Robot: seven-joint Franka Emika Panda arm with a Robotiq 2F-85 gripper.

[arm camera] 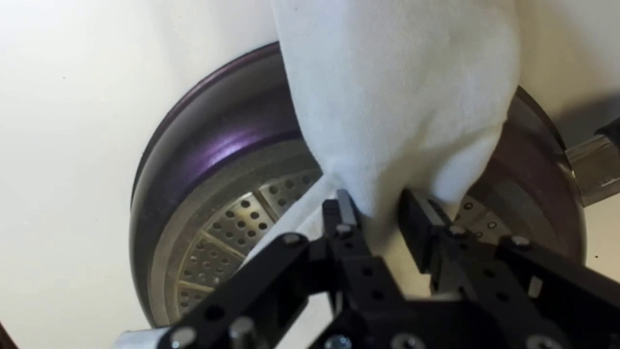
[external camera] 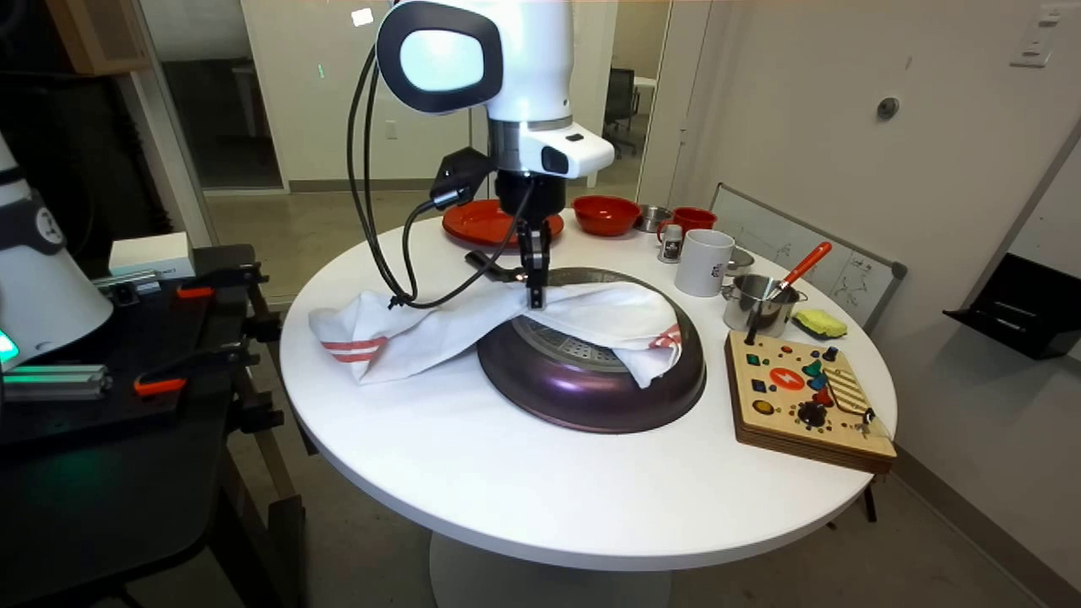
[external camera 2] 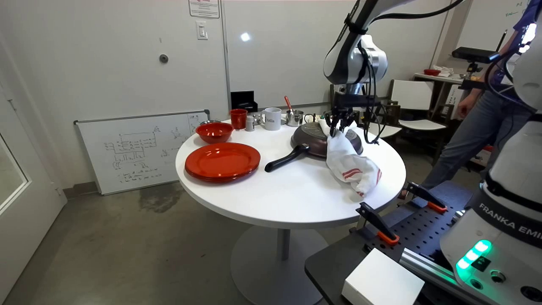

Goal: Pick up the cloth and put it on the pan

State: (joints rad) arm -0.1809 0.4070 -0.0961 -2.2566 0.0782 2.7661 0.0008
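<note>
White cloth (external camera: 473,325) is gripped by the claw (arm camera: 380,208), bunched between its two fingers, with fabric spreading out on either side of the pinch. One striped end lies across the upturned base of the dark pan (external camera: 583,401) and droops over its sloping side. The other end comes down off the pan onto the table (external camera: 524,490), where more red stripes show. The claw itself sits low over the pan.

Reaching in above the table, the arm (external camera: 530,67) has its last section upright and the claw pointing down.

The pan's whole black handle (external camera 2: 288,159) shows in an exterior view, along with a person (external camera 2: 478,127) standing past the table. A wooden board of knobs (external camera: 806,397) and a yellow sponge (external camera: 819,323) can be made out only in an exterior view. Close up, the wrist view gives the fabric between the fingertips and holes in the pan's metal base.
</note>
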